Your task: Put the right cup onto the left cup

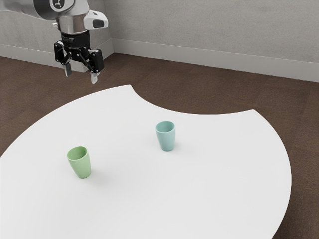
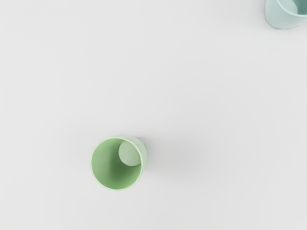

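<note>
My gripper (image 1: 80, 74) is high at the exterior view's upper left, its two fingers well apart with nothing between them. A green cup (image 1: 80, 163) stands upright on the white table toward the exterior view's left, below the gripper's height. The teal cup (image 1: 166, 137) also stands upright, farther to the exterior view's right, apart from the green one. From the wrist camera, the green cup (image 2: 116, 163) shows its hollow inside, and part of the teal cup (image 2: 283, 14) appears at the picture's corner.
Both cups rest on a round-edged white table (image 1: 199, 199) with a curved cutout along its far side. Brown floor (image 1: 219, 94) and a grey wall (image 1: 209, 30) lie beyond it.
</note>
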Tool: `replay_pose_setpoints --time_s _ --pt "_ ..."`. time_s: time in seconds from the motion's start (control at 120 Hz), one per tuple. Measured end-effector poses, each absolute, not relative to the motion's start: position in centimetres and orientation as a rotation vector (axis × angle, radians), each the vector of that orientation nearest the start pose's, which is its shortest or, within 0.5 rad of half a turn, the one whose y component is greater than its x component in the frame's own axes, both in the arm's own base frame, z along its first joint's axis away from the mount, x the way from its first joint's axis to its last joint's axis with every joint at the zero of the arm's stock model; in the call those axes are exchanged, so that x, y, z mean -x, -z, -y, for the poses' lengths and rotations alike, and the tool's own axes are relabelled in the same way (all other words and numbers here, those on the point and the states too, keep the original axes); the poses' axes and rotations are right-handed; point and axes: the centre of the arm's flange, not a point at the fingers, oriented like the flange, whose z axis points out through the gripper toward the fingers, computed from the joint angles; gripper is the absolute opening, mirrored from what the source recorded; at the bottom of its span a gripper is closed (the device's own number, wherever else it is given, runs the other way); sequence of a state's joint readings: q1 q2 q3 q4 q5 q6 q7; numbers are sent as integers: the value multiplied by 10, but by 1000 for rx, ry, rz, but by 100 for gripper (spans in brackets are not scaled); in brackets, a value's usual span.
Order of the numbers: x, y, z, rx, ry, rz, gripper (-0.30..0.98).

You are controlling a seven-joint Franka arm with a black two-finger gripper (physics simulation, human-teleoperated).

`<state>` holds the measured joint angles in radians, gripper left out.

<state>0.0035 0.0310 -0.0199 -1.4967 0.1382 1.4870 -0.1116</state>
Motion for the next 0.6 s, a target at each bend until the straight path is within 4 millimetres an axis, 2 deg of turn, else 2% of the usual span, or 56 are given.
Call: replay_pose_setpoints --time_s 0.175,0.292,0.417,0.6 --pt "-560 -630 -3 2997 -52 160 69" --pt "-572 -617 19 3003 -36 107 69" --pt "-589 -594 51 3012 -26 31 69" --pt "-614 -554 64 3025 -27 19 69"
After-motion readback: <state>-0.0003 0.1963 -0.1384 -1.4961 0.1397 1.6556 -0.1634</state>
